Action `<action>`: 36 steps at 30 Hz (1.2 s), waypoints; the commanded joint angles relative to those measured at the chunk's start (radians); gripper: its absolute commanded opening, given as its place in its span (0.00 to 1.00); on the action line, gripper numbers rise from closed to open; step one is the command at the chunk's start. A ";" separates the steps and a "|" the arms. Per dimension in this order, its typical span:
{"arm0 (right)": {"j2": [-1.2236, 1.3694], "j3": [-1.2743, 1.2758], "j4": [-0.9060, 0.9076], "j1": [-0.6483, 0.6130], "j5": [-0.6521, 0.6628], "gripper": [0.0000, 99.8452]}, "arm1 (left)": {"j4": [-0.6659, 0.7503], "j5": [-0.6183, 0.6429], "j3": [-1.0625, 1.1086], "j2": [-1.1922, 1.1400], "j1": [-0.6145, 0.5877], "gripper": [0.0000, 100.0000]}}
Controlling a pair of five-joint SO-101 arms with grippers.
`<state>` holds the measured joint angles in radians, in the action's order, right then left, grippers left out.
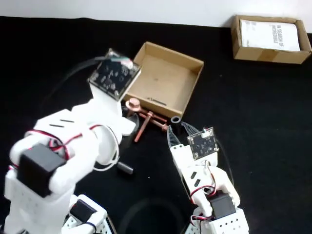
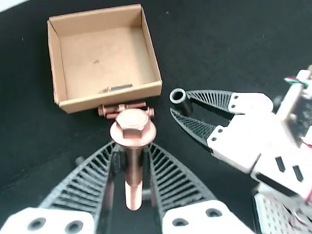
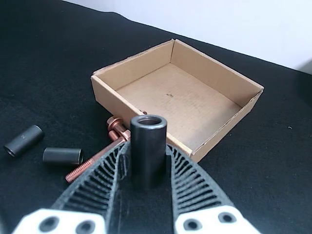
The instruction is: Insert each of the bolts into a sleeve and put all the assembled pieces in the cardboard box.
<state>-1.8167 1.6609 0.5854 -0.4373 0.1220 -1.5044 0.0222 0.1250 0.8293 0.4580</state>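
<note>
Your left end effector [image 2: 132,146] grips a bolt [image 2: 132,132], your right end effector [image 3: 146,145] a sleeve [image 3: 147,129], not yet joined. The cardboard box [image 3: 136,66] ahead holds one assembled piece.

I see a black table [image 1: 263,122] carrying the open cardboard box [image 1: 194,85]. Three copper bolts [image 1: 141,129] lie crossed just beside its near wall, two black sleeves [image 3: 62,156] lie on their sides nearby, and a second box [image 1: 258,54] sits at the far corner.
</note>
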 commanded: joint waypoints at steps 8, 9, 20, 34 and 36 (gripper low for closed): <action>-0.018 0.039 -0.145 -0.010 -0.031 0.01 | 0.836 0.078 0.638 0.193 0.010 0.01; -0.018 0.056 -0.185 -0.010 -0.058 0.01 | 0.887 0.120 0.657 0.191 0.010 0.01; -0.018 0.139 -0.315 -0.007 -0.127 0.01 | 1.019 0.341 0.559 -0.050 0.012 0.01; -0.018 0.139 -0.314 -0.004 -0.127 0.01 | 0.984 0.249 0.395 -0.081 0.093 0.01; -0.018 0.139 -0.314 -0.004 -0.124 0.01 | 0.970 0.247 0.392 -0.079 0.134 0.01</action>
<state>-1.8167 1.6671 0.2969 -0.4373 0.0023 -0.5271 0.2785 0.5762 0.7250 0.5378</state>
